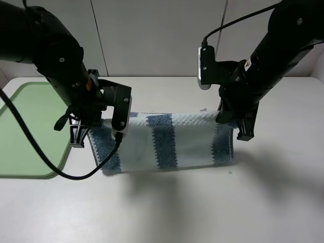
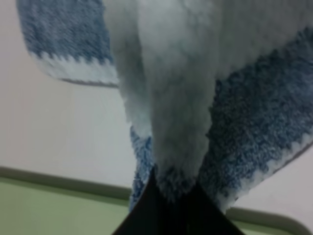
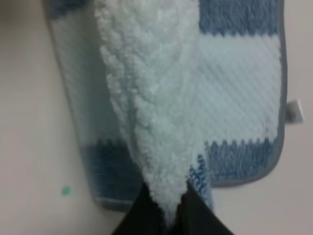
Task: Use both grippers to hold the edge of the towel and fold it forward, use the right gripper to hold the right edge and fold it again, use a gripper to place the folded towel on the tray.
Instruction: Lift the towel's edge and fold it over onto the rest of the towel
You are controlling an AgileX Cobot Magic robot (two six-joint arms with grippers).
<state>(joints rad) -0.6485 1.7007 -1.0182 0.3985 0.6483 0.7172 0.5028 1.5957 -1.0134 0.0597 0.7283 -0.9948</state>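
A white towel with blue stripes (image 1: 167, 142) lies on the white table, partly lifted along its middle. My left gripper (image 1: 77, 132) is shut on the towel's left edge (image 2: 171, 147); fabric bunches between its fingers. My right gripper (image 1: 238, 126) is shut on the towel's right edge (image 3: 156, 137). Both hold the middle above the rest of the towel, which curls under along the near side. The light green tray (image 1: 25, 131) sits at the left of the table, just left of the left gripper, and shows in the left wrist view (image 2: 49, 210).
A small white tag (image 3: 295, 110) sticks out from the towel's hem. A tiny green speck (image 1: 230, 172) lies on the table near the towel's right corner. A pale wall stands behind the table.
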